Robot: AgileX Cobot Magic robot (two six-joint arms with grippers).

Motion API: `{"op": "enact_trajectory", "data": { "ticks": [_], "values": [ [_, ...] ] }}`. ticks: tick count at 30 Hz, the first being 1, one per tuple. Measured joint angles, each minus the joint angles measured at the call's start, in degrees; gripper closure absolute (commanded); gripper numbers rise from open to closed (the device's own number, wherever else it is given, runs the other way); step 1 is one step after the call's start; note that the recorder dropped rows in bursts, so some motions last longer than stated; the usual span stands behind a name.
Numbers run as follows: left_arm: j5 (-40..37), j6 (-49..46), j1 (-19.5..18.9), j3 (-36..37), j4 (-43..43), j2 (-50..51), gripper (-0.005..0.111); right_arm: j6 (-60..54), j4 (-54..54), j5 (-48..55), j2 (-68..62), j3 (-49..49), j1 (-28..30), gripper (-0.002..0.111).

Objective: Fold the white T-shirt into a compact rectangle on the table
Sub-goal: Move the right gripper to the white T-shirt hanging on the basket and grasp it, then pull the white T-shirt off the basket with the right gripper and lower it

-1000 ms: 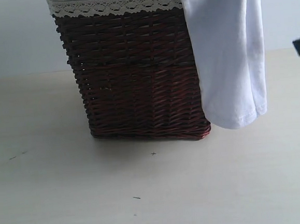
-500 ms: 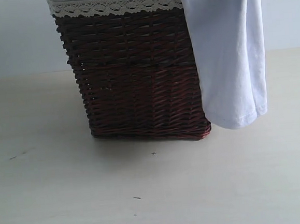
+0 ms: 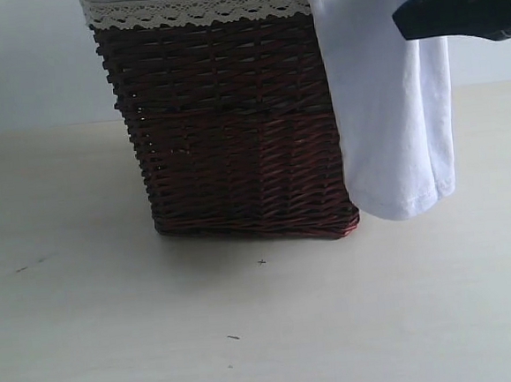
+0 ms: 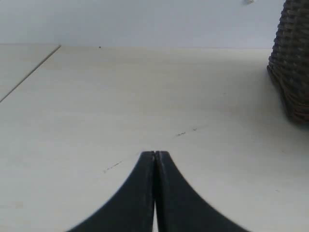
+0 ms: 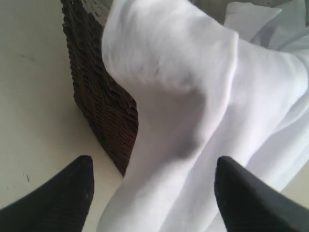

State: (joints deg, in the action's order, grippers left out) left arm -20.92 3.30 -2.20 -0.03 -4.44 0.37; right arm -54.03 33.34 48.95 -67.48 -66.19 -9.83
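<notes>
Snagging worries me: right gripper [image 5: 153,166], jaws apart at the white T-shirt [image 5: 193,111], could tip the basket [image 5: 94,92] when pulling; left gripper [image 4: 155,157] closed

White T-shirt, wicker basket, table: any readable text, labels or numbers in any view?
None readable in any view.
The white cotton T-shirt draped over the dark brown wicker basket shows only plain fabric.
The basket's white lace trim carries a pattern, no letters.
The pale cream table has only tiny dark specks.
</notes>
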Motion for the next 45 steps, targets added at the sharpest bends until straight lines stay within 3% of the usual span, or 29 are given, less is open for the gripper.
{"op": "enact_trajectory", "data": {
  "ticks": [7,23,27,34,45],
  "values": [
    [0.0,0.0,0.0,0.0,0.0,0.0,0.107,0.12,-9.51,-0.79,-3.93,0.0,0.0,0.04],
    [0.0,0.0,0.0,0.0,0.0,0.0,0.107,0.12,-7.15,-9.32,-8.88,0.0,0.0,0.042],
    [0.0,0.0,0.0,0.0,0.0,0.0,0.107,0.12,-5.72,-9.45,-10.37,0.0,0.0,0.058],
    [0.0,0.0,0.0,0.0,0.0,0.0,0.107,0.12,-5.5,-9.45,-11.19,0.0,0.0,0.109],
    [0.0,0.0,0.0,0.0,0.0,0.0,0.107,-1.91,-8.23,-16.52,-7.36,0.0,0.0,0.108]
  ]
}}
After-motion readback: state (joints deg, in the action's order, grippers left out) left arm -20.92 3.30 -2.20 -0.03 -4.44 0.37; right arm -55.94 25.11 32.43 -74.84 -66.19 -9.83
